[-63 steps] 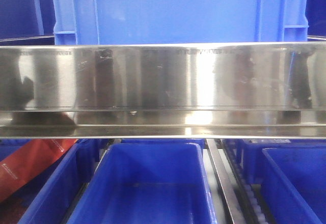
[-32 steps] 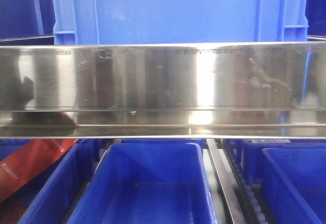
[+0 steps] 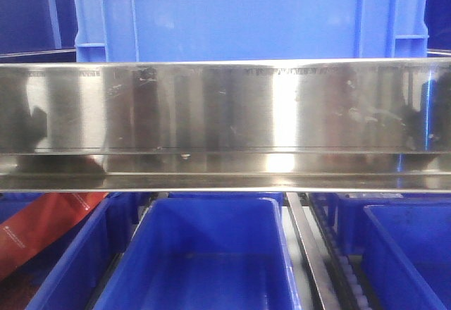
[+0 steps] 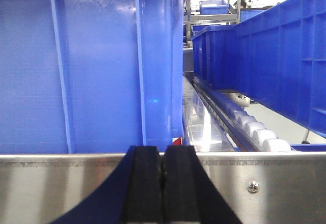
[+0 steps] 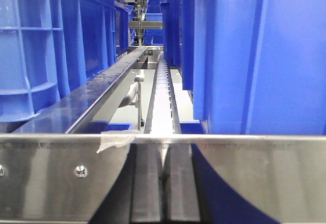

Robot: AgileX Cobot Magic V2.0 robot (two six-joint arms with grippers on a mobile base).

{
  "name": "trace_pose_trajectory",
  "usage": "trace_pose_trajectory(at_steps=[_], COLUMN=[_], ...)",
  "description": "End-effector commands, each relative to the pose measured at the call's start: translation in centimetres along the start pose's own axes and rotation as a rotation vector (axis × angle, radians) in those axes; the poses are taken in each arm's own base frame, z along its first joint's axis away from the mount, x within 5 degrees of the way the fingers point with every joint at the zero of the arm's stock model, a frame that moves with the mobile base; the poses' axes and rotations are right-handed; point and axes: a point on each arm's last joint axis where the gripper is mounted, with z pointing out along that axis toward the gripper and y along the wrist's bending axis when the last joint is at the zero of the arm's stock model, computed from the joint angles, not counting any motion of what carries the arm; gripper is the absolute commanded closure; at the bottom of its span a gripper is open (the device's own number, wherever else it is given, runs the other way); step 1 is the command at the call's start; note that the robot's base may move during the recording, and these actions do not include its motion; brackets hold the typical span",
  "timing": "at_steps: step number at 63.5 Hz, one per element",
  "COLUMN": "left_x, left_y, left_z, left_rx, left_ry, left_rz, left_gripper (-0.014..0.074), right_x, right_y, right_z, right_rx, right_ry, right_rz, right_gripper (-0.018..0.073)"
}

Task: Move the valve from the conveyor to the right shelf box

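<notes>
Shelving filled your front view: a steel rail [image 3: 225, 123] with one blue crate [image 3: 246, 14] above it and blue boxes [image 3: 204, 253] below. Only reflections at the rail's right end shifted over the last second; otherwise nothing moved. Left tool [image 4: 163, 183] and right tool [image 5: 163, 183] sat closed and empty in front of the rail. No valve showed, so you likely had not yet begun the pickup.
</notes>
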Motion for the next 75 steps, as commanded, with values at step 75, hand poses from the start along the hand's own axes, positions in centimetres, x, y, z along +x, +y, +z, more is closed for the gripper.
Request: trace_pose_trajectory(at_steps=[75], left_x=[-0.32], left_y=[0.04], left_z=[-0.06], left_rx=[-0.004], left_ry=[-0.031], left_rz=[-0.008], left_gripper=[0.0707], right_x=[-0.01], right_y=[-0.03], right_z=[-0.02], right_rx=[0.005], right_ry=[-0.009], right_rz=[-0.006], right_gripper=[0.0721])
